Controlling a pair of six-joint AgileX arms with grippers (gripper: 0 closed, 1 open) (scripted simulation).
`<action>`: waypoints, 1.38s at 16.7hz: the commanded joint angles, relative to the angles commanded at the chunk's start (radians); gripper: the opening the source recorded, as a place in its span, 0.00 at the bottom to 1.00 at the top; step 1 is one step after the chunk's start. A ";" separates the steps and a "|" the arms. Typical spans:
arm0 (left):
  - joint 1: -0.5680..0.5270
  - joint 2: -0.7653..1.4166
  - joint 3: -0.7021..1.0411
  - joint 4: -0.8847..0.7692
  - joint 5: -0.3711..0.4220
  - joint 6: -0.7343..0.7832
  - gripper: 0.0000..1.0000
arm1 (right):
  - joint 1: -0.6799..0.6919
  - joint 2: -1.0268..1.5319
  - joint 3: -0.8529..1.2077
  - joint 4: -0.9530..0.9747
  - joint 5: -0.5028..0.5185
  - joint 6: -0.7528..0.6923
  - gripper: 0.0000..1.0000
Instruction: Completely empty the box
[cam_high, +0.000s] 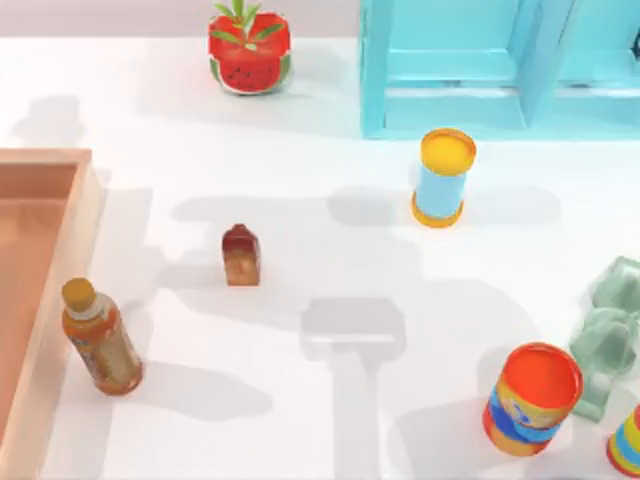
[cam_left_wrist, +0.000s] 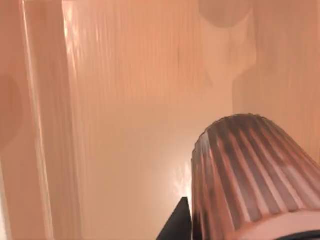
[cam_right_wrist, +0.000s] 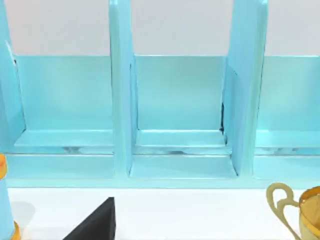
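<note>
Ribbed brown cup (cam_left_wrist: 255, 175) looms over the box (cam_left_wrist: 125, 100) floor; end effector states: cannot tell.

The box (cam_high: 82, 215) sits at the table's left edge, cut off by the top view's left border, a shallow open-topped tray with pale tan wooden walls and an orange-brown floor. Its far right corner is in sight, the right wall running down toward the near edge. Up close in the left wrist view, the floor (cam_left_wrist: 135, 125) shows fine wood grain beside one pale wall (cam_left_wrist: 47, 125)
</note>
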 joint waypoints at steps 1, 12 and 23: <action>0.007 0.001 0.017 -0.053 0.021 -0.002 0.00 | 0.000 0.000 0.000 0.000 0.000 0.000 1.00; -0.012 -0.009 -0.017 -0.127 0.096 -0.019 0.00 | 0.000 0.000 0.000 0.000 0.000 0.000 1.00; -0.743 -0.155 -0.350 0.172 0.169 -0.704 0.00 | 0.000 0.000 0.000 0.000 0.000 0.000 1.00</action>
